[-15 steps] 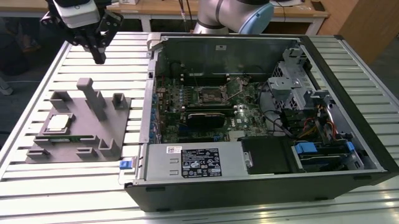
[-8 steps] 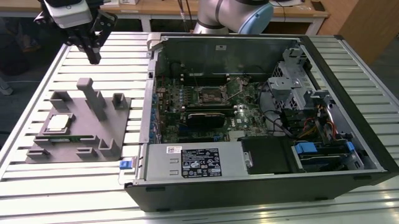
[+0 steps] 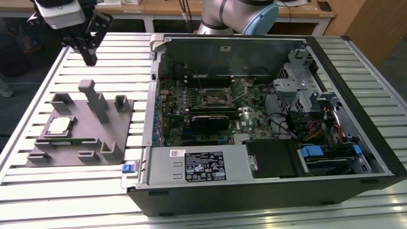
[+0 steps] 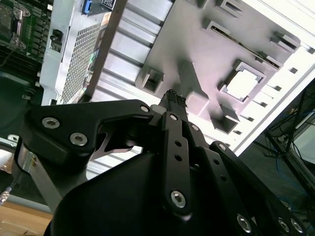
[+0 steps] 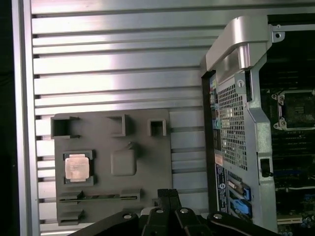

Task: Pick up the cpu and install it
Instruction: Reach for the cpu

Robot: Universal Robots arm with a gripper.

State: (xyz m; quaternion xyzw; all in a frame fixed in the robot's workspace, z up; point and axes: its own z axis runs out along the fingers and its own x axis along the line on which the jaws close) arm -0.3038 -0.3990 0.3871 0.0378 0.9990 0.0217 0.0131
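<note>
**Silver cpu (image 3: 59,125) not yet picked up**

At nine o'clock in the exterior view, the cpu lies flat in its pocket on the grey holder (image 3: 86,129). My gripper (image 3: 89,61) hangs at one o'clock from it, apart, fingers pinched together on nothing. Toward three o'clock, the open computer (image 3: 254,195) shows a socket (image 3: 213,98) that looks unfilled. By my reckoning, both pickup and install remain.

A ribbed metal surface (image 3: 114,52), brightly lit. Behind it stands a wooden desk (image 3: 171,8); a wooden panel (image 3: 372,26) rises at the exterior view's right, and dark floor (image 3: 16,102) lies at its left.
</note>
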